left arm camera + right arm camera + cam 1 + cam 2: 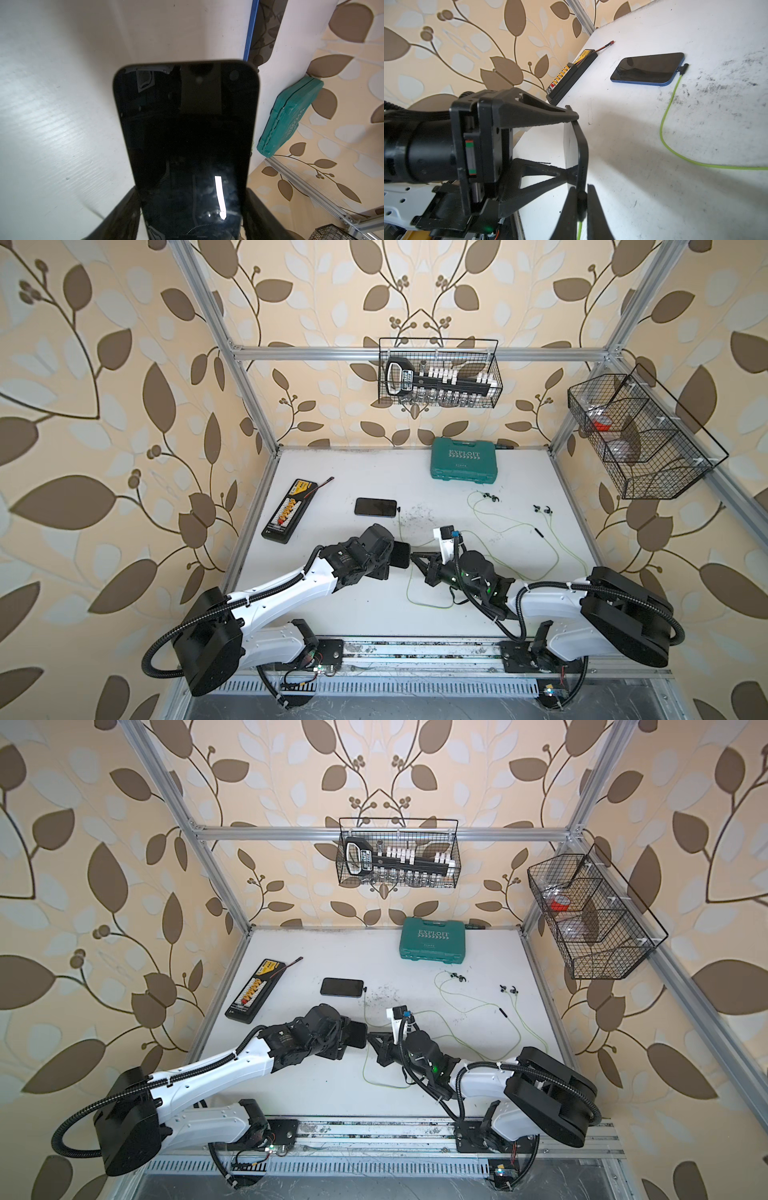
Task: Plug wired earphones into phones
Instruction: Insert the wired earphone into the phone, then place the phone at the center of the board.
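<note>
Earphone plug (581,202) meets the second phone (187,135), held off the bench (353,605).
The left pincer (191,195) grasps the phone by its sides. The right pincer (581,187) flanks the plug at the phone's end; whether it pinches cannot be told. The other phone (375,506) lies on the bench, already wired. Next move, likely: press the plug home, then release.

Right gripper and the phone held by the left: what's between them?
Only the black plug, between the jaws of the right gripper, against the held phone; the right wrist view shows it.
</note>
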You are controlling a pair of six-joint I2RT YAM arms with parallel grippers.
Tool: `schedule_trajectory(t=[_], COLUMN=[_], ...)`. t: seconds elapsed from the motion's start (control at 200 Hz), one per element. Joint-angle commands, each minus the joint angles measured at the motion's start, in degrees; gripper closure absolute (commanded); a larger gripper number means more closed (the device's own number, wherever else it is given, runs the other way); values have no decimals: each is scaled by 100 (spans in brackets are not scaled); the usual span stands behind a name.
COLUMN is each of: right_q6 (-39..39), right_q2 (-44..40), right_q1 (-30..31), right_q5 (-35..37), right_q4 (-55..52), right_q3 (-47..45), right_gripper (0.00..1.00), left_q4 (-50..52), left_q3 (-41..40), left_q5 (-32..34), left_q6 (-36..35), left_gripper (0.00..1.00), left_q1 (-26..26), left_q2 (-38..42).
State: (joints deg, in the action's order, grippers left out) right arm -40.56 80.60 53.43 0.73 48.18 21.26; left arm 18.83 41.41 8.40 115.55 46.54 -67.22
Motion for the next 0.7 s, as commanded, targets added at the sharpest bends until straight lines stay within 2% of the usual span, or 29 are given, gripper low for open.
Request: schedule_trajectory(t=[0.0,0.055,0.19,0.255,0.36,0.695], right_q6=[205,295,465,556,659,785], right_q2=[-242,-422,-884,-1101,-1336,-1565], right_q1=[53,56,58,62,62,55], right_q5=[208,280,468,513,633,1088], right_q4=[-193,-249,-278,-276,-274,-548], right_q3=[113,46,-156,-235,-347,-376], right_gripper=[82,74,42,35,29,28], left_q4=[73,332,1118,1317,1418,1400], left_q3=[263,179,150,120,48,-122], left_q5=[299,657,1325,1493,1543,1288], left_q6=[408,502,663,711,731,658], left_gripper=[35,34,33,32,33,32], left_q1=[188,180,121,80,-50,-656], left_q2=[467,606,813,801,683,68])
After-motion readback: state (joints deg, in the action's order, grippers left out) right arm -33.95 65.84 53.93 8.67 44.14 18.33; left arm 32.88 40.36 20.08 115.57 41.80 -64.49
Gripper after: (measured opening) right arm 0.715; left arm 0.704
